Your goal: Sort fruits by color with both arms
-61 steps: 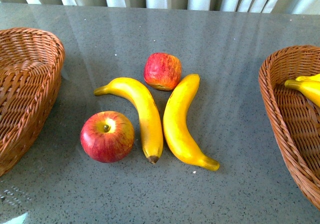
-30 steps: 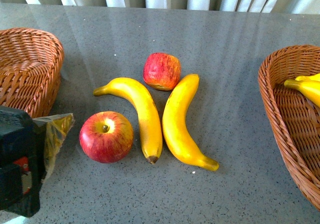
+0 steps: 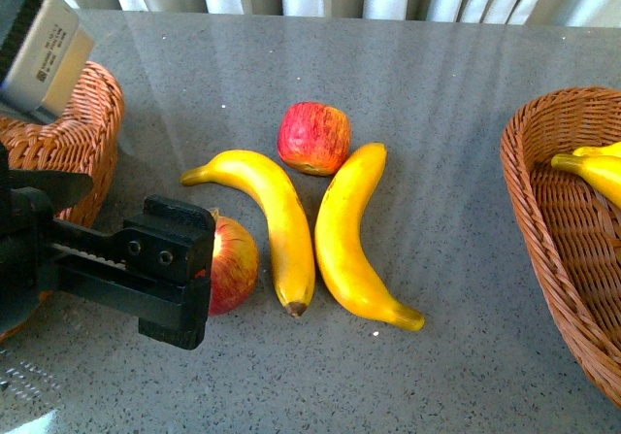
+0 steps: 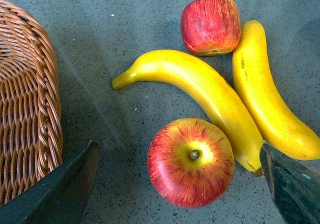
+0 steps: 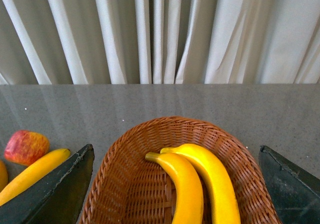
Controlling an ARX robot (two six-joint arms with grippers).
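Observation:
My left gripper (image 3: 182, 277) hangs open above the near red apple (image 3: 235, 264) and hides its left half in the front view. In the left wrist view that apple (image 4: 191, 162) lies stem-up between the spread fingers (image 4: 60, 191), untouched. Two yellow bananas (image 3: 270, 216) (image 3: 347, 240) lie side by side on the grey table, with the far apple (image 3: 313, 138) between their upper ends. My right gripper (image 5: 176, 149) stands open over the right basket (image 5: 125, 184), which holds two bananas (image 5: 182, 189) (image 5: 215, 179). It is out of the front view.
An empty wicker basket (image 3: 73, 138) stands at the left edge, close beside my left arm. The right basket (image 3: 548, 230) sits at the right edge. White curtains (image 5: 160, 33) hang behind the table's far edge.
My left arm has come into the front view from the lower left and moved up and right, over the near apple. The fruits have not moved.

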